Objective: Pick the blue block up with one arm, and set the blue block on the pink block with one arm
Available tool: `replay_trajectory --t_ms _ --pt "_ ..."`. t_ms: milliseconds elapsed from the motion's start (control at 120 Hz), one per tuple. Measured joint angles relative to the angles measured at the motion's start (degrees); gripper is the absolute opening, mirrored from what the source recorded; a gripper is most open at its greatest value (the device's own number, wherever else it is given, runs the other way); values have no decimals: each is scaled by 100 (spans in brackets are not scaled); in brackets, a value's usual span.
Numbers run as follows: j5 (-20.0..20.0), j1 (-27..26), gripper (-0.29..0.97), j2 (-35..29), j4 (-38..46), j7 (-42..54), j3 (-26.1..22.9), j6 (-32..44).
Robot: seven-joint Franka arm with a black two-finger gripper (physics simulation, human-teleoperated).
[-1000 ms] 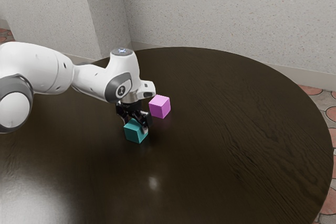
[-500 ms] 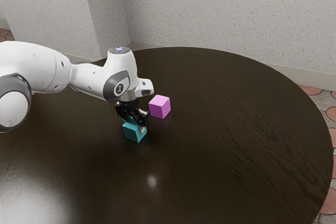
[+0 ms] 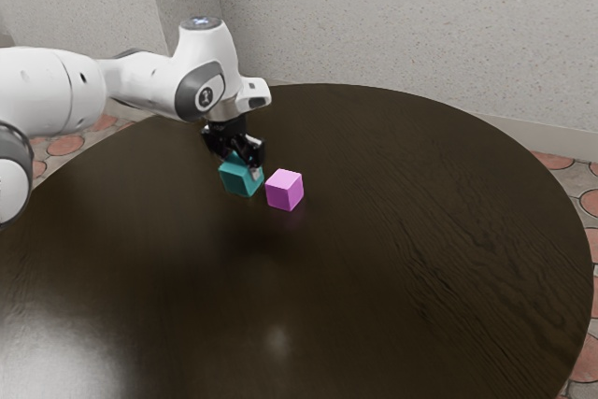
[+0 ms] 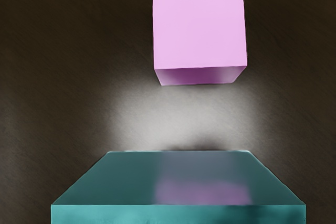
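while tool (image 3: 246, 166) clamps 1 blue block (image 3: 237, 181) above table (image 3: 420, 231), 1 pink block (image 3: 284, 190) sits nr it.

Distant side camera overlooks the dark wooden table (image 3: 420, 259); close wrist camera looks down; both share teal cube (image 3: 239, 179) between jaws, pink cube (image 3: 284, 190) beyond.

**Blue block lifted clear of the bench**

A second ago the blue block (image 3: 241, 178) sat on the bench (image 3: 420, 231), nearer than the pink block (image 3: 284, 190) and toward the exterior view's left of it. Since then my arm has risen about straight up, carrying the block up with it. The block now hangs in the air in my jaws, off the bench, nearer than the pink block and to the exterior view's left of it, with its underside well above the pink block's top.
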State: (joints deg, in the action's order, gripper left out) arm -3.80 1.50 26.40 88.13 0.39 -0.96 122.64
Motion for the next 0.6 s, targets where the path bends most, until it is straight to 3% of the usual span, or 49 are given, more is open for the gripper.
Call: replay_trajectory --t_ms 183,600 --pt "-3 -8 32 899 -1758 -14 -39 -661" --pt "-25 -9 32 2319 -3565 9 -55 -1418"
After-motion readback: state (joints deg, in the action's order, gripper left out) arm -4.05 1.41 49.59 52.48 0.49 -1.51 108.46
